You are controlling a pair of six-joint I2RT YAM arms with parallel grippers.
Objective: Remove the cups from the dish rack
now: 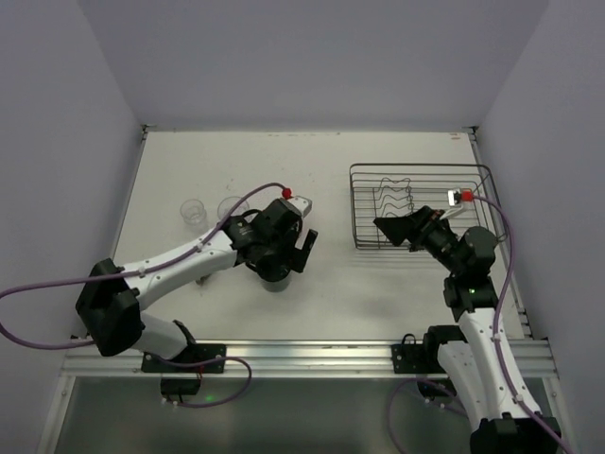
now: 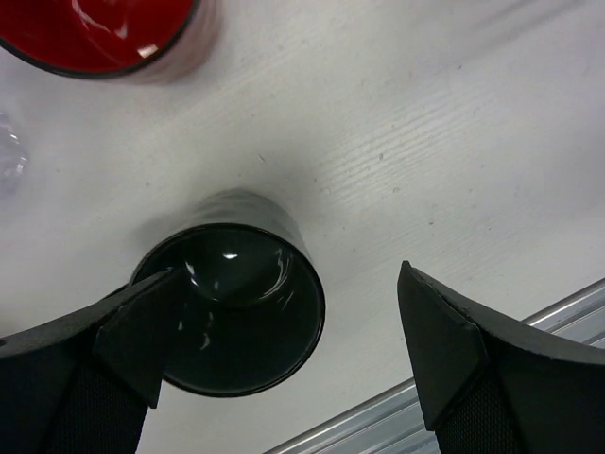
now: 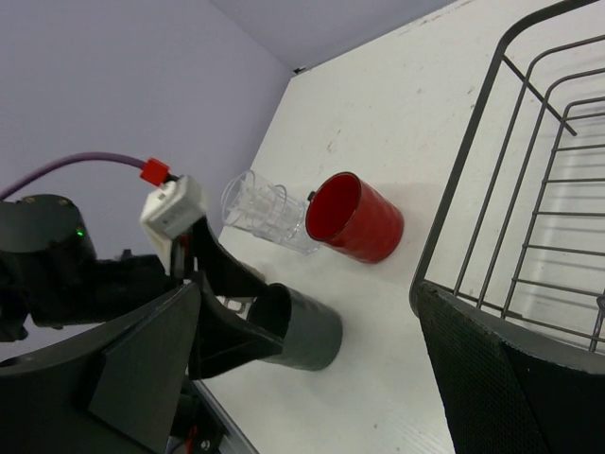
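Observation:
The dark grey cup (image 2: 232, 307) stands upright on the table under my left gripper (image 2: 291, 284). The gripper is open: one finger (image 2: 132, 331) overlaps the cup's rim and the other is well apart from it. In the top view the cup (image 1: 274, 281) peeks out below the left gripper (image 1: 282, 265). The red cup (image 3: 359, 218) and a clear tumbler (image 3: 265, 213) stand beyond the dark grey cup (image 3: 302, 331). The black wire dish rack (image 1: 421, 203) shows only its wavy dividers. My right gripper (image 1: 389, 227) is open and empty at the rack's near-left corner. No olive-tan mug is in view.
Two clear tumblers (image 1: 194, 210) (image 1: 232, 206) stand on the left half of the table. The aluminium rail (image 2: 454, 416) runs along the near table edge just in front of the dark grey cup. The rack's wire wall (image 3: 473, 180) is close to my right finger (image 3: 501, 378).

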